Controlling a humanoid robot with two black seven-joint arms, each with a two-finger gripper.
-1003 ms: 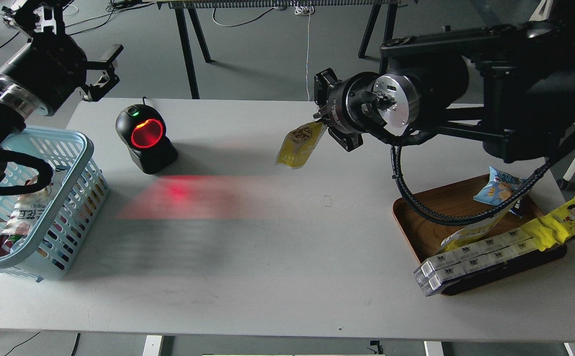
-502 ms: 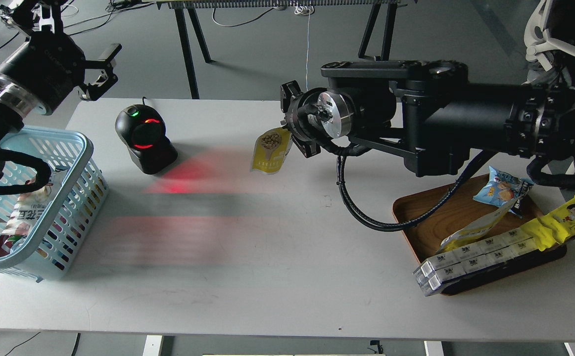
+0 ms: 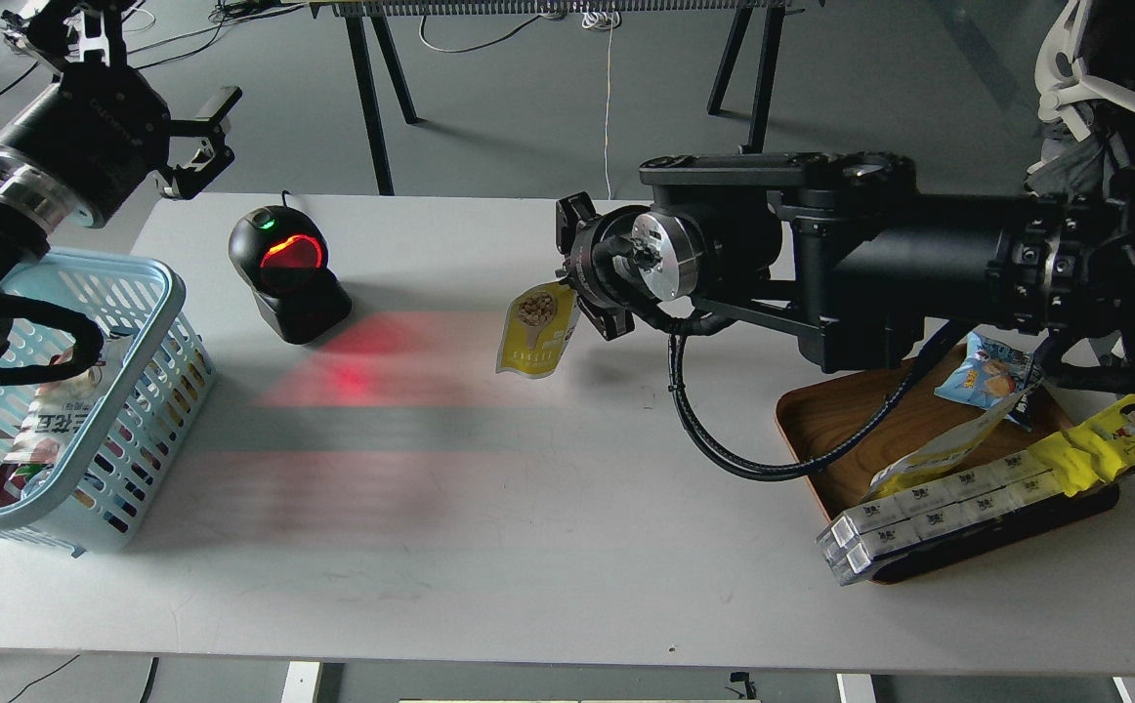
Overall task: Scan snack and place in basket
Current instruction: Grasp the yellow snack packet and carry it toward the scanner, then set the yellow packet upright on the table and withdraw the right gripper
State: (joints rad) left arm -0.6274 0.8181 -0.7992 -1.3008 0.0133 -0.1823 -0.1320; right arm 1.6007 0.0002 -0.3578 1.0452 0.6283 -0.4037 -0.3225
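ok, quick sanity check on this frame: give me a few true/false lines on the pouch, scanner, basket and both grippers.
1. The right gripper holds the snack pouch by its top edge. True.
2. The pouch already lies in the blue basket. False: it hangs over the table, right of the scanner.
3. The scanner is lit red and throws red light on the table. True.
4. The left gripper grips a packet. False: it is open and empty, above the table's far left corner.
5. The basket is empty. False: at least one packet shows inside.
6. The wooden tray sits at the table's right side with snacks on it. True.
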